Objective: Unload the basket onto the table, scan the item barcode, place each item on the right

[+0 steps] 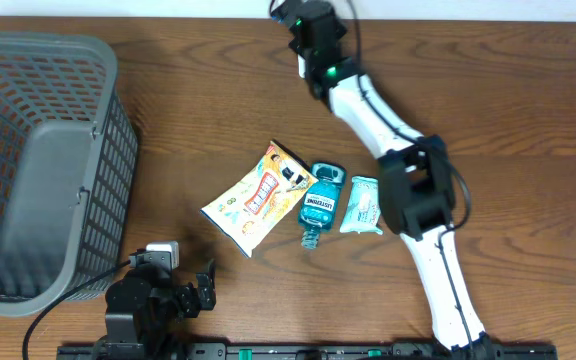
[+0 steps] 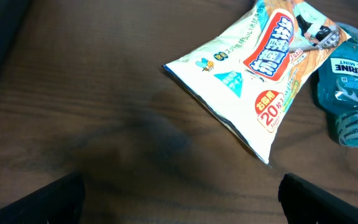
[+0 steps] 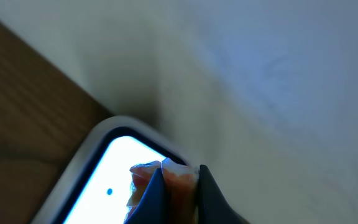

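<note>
Apparently to reach a lit scanner [image 3: 104, 186], the right gripper [image 3: 178, 171] stretches far beyond the bag [image 1: 258, 197], pinched shut, contents unclear; the left gripper [image 2: 179, 199] hovers near it, wide open, empty.

Your dark brown wood-grain tabletop [image 1: 198, 100] met a plain off-white wall [image 3: 272, 68] at its far edge, under soft, even light.

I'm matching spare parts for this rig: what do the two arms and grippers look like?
The right arm has white links, black joints, a green light near the wrist and a black cable. The left arm is black, with a black cable. The left gripper and right gripper have dark fingers.
</note>
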You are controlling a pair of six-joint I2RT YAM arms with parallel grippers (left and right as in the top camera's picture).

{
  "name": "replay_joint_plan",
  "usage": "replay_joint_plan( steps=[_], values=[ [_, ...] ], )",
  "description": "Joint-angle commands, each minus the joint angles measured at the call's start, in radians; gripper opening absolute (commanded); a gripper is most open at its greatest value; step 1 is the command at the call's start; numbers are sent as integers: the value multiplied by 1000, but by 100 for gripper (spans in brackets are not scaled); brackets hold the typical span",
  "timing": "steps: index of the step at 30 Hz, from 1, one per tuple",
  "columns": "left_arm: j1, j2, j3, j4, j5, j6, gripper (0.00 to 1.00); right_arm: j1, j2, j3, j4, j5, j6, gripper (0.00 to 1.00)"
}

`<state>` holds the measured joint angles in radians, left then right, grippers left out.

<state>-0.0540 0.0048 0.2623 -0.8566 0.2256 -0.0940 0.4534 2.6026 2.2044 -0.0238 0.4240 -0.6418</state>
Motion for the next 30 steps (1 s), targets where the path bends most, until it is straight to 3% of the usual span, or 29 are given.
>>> replay_joint_plan(
  steps=[1, 7, 12, 18, 26, 30],
  values=[
    [0, -1, -2, -33, -10, -5, 99, 19, 48, 18, -8, 98, -56, 1],
    [0, -1, -2, -33, -10, -5, 99, 24, -24, 21, -34, 196, -36, 1],
    [0, -1, -2, -33, -10, -5, 99, -12, -180, 21, -227, 224, -21, 1],
    [0, -1, -2, -33, -10, -5, 99, -117, -361, 21, -492, 285, 99, 1],
    [0, -1, -2, -33, -10, -5, 99, -420, -428, 15, -847, 280, 552, 1],
    [0, -1, -2, -33, -10, -5, 99, -608, -423, -52, -912, 250, 786, 1]
  ],
)
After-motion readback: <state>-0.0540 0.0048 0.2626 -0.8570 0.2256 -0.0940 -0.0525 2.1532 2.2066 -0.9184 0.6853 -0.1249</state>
